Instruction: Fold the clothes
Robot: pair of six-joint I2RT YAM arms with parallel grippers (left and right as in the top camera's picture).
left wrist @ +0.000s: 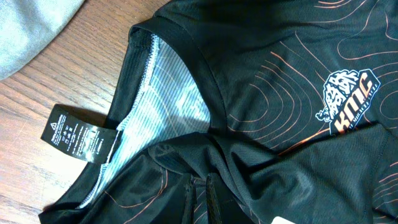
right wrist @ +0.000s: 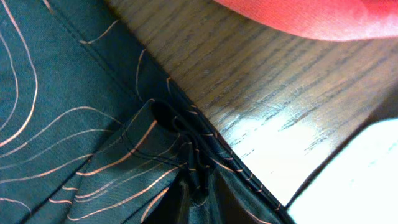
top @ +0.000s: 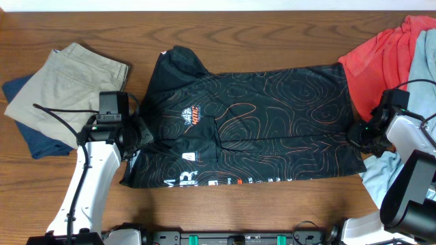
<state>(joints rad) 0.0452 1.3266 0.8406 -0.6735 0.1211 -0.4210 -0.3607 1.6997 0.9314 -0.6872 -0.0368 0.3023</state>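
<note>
The black jersey (top: pixel 272 116) with orange contour lines and white lettering lies spread across the table, collar to the left. My left gripper (top: pixel 138 133) is shut and empty above the jersey near the collar; its fingertips (left wrist: pixel 202 186) show no cloth between them, below the collar label (left wrist: pixel 73 134) and the KMC logo (left wrist: pixel 351 99). My right gripper (top: pixel 359 134) is shut on the jersey's hem at the right edge; the wrist view shows gathered fabric (right wrist: pixel 186 134) pinched at the jaws (right wrist: pixel 198 193).
Khaki shorts (top: pixel 65 75) lie on a navy garment (top: pixel 37 136) at the left. A red shirt (top: pixel 388 51) and a pale blue garment (top: pixel 422 75) are piled at the right, close to my right arm. Bare wood (top: pixel 272 204) runs along the front edge.
</note>
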